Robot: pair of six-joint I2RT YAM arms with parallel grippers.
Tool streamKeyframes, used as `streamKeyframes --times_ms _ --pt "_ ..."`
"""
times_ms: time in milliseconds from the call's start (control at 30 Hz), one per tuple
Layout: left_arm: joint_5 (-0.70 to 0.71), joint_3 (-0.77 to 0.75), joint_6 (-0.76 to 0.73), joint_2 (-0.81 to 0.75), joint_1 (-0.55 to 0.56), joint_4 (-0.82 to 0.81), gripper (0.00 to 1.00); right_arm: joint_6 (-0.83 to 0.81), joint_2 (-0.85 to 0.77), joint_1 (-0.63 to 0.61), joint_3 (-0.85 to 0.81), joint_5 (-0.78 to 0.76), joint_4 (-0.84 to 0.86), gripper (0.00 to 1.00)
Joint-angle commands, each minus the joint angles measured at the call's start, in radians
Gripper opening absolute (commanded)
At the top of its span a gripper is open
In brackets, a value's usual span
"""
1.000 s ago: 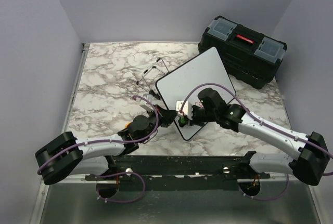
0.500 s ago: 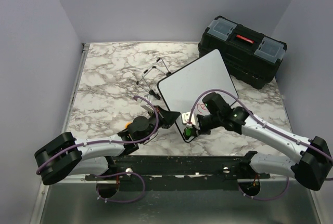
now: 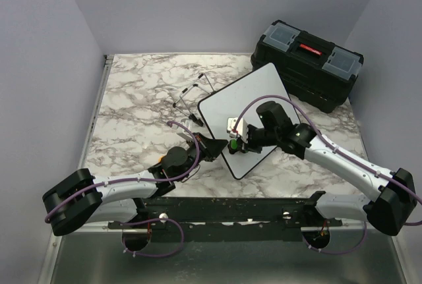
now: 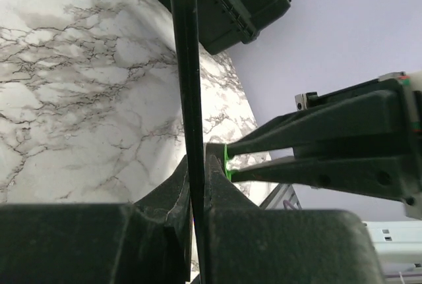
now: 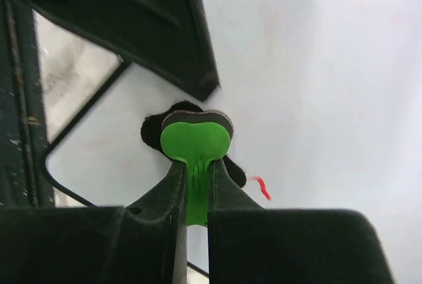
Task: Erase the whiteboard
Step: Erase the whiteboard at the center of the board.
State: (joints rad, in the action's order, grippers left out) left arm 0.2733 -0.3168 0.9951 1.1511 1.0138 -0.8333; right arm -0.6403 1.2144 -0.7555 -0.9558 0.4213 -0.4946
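Note:
The whiteboard (image 3: 244,109) lies tilted over the marble table, white with a thin black rim. My left gripper (image 3: 210,147) is shut on the whiteboard's near-left edge; in the left wrist view that rim (image 4: 186,86) runs as a thin black line between the jaws of the left gripper (image 4: 196,162). My right gripper (image 3: 235,142) is shut on a green eraser (image 5: 196,140), whose black felt presses on the whiteboard (image 5: 316,66). A short red mark (image 5: 261,186) shows just right of the eraser. The eraser's green (image 4: 227,163) also peeks beside the left jaws.
A black toolbox (image 3: 306,60) with a grey lid and red handle stands at the back right, touching the board's far corner. A thin silver-grey wire easel stand (image 3: 192,94) lies behind the board on the left. Marble table (image 3: 132,106) stretches to the left.
The right gripper swept the eraser from the board's near corner back up towards its left middle. Red writing seen half a second ago now lies under the arm. The left grip is unchanged.

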Motion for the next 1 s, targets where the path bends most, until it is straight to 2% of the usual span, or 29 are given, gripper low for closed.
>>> streamKeyframes --times_ms 0,167,300,433,567,667,767,967 --pt "-0.059 -0.026 -0.006 -0.059 0.017 -0.165 0.00 -0.076 -0.049 0.038 0.093 -0.069 -0.010 0.01" --pt "-0.056 -0.028 -0.028 -0.075 0.016 -0.151 0.00 -0.231 -0.063 0.038 0.174 0.110 -0.190 0.01" --pt "-0.073 -0.053 -0.042 -0.064 0.016 -0.138 0.00 -0.233 -0.074 0.037 0.155 0.270 -0.190 0.01" --pt "-0.103 -0.121 -0.073 -0.064 0.016 -0.069 0.00 -0.126 -0.074 0.048 0.000 0.233 -0.153 0.01" --pt "-0.103 -0.210 -0.126 -0.093 0.013 0.083 0.00 -0.131 -0.072 0.202 -0.241 0.314 -0.272 0.01" --pt "-0.104 -0.265 -0.179 -0.106 0.005 0.169 0.00 -0.139 -0.069 0.260 -0.322 0.173 -0.320 0.01" --pt "-0.116 -0.333 -0.268 -0.104 -0.001 0.280 0.00 -0.122 -0.096 0.347 -0.309 0.229 -0.332 0.01" --pt "-0.148 -0.392 -0.311 -0.069 -0.015 0.362 0.00 -0.159 -0.067 0.349 -0.120 0.411 -0.356 0.01"
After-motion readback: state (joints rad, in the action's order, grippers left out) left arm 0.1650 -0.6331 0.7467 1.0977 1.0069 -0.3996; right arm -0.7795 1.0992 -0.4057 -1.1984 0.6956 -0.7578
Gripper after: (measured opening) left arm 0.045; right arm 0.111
